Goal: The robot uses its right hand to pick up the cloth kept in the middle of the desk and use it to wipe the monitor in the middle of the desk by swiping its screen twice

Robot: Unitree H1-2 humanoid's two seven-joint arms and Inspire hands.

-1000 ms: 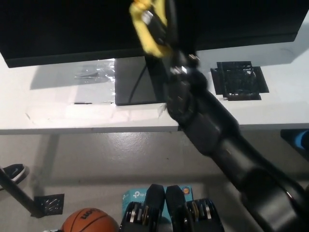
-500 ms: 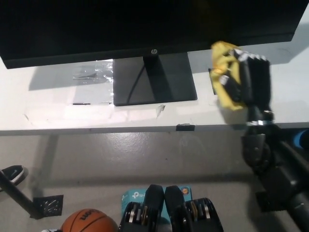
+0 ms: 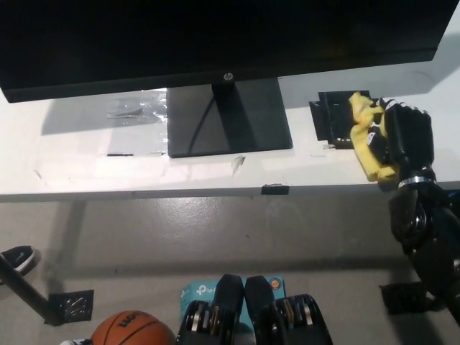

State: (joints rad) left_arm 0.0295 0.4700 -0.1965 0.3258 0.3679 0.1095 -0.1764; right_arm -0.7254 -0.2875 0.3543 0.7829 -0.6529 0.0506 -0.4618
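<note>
My black right hand (image 3: 404, 140) is at the right of the white desk (image 3: 93, 169), low over its surface, shut on a yellow cloth (image 3: 365, 140) that bunches out to the left of the fingers. The black monitor (image 3: 215, 36) fills the top of the head view, its screen dark, on a black stand base (image 3: 226, 118) at the desk's middle. The hand is below the right end of the screen's lower edge. My left hand does not show in this view.
A black square mat (image 3: 332, 115) lies on the desk just left of the cloth. A clear plastic wrapper (image 3: 136, 108) sits left of the stand. On the floor are a basketball (image 3: 133, 332), a blue box (image 3: 201, 293) and a shoe (image 3: 20, 256).
My right hand, still holding the yellow cloth, came down from the screen's middle, swung right and lowered to the desk's right side beside the black mat.
</note>
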